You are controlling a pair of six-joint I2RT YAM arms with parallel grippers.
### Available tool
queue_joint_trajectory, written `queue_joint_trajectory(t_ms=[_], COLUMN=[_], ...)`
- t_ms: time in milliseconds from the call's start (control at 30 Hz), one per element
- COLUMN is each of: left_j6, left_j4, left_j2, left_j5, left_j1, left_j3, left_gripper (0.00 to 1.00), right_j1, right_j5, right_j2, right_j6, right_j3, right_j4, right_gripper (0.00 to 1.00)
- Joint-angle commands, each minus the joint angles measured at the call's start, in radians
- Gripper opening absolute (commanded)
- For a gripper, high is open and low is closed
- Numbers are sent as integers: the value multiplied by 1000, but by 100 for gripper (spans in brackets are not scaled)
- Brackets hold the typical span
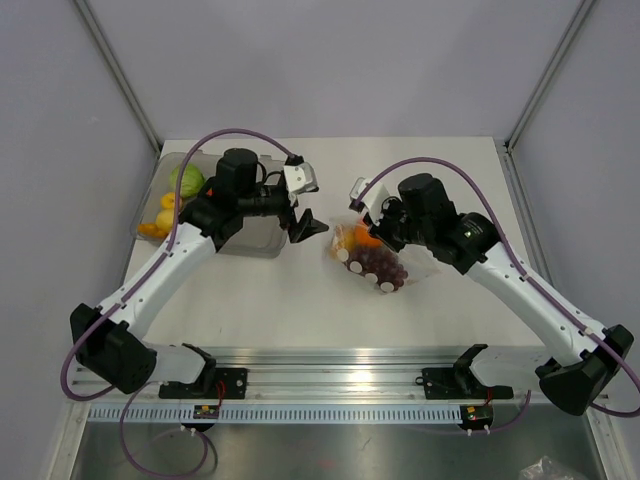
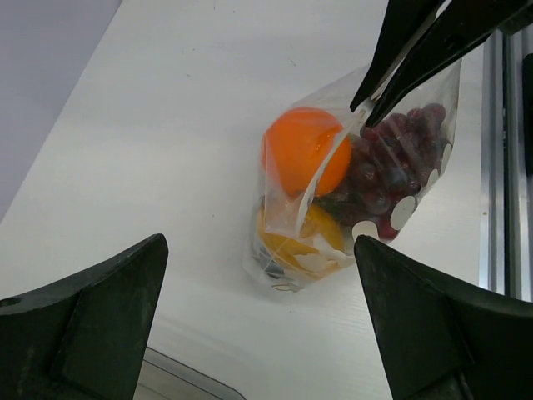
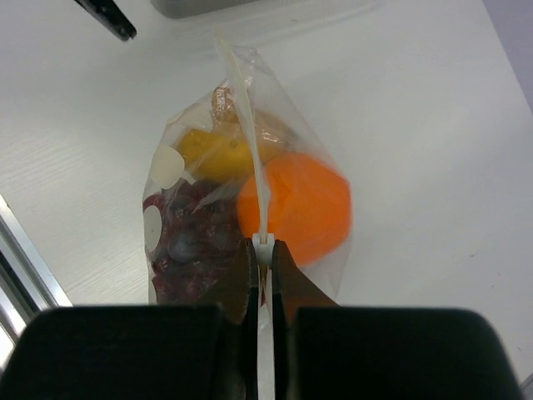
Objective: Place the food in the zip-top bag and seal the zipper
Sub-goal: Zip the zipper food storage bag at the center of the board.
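Black jaws of the right gripper are pinched tight on the zipper of the zip-top bag. The bag hangs over the white table between the two arms, with an orange, grapes and yellow pieces inside. The left gripper stands wide apart, holding nothing, near the bag but clear of it. Farther back, only the top view shows the grey tray with green and yellow food in it, and pale grey walls behind.
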Motion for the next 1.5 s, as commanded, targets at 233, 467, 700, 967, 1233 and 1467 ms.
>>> queue_joint_trajectory(t_ms=[233,467,700,967,1233,1467], left_j6=[240,267,244,225,97,-85], left_j4=[-52,-34,-52,-51,175,277], left_j2=[26,46,92,113,23,12], left_j5=[-240,-231,-149,-132,-126,-131], left_j1=[-163,-233,-252,-253,-238,-167], left_j3=[58,53,58,68,-93,-156], left_gripper=[94,77,56,3,0,0], right_j1=[-6,-6,-6,-6,-14,-32], right_j5=[-74,-88,-99,-93,-94,-125], right_j2=[-18,-21,-14,-11,-50,-133], right_j6=[-38,-25,-21,-21,-18,17], right_j3=[80,69,64,60,-18,-138], right_j4=[27,32,41,52,98,144], right_gripper=[0,0,0,0,0,0])
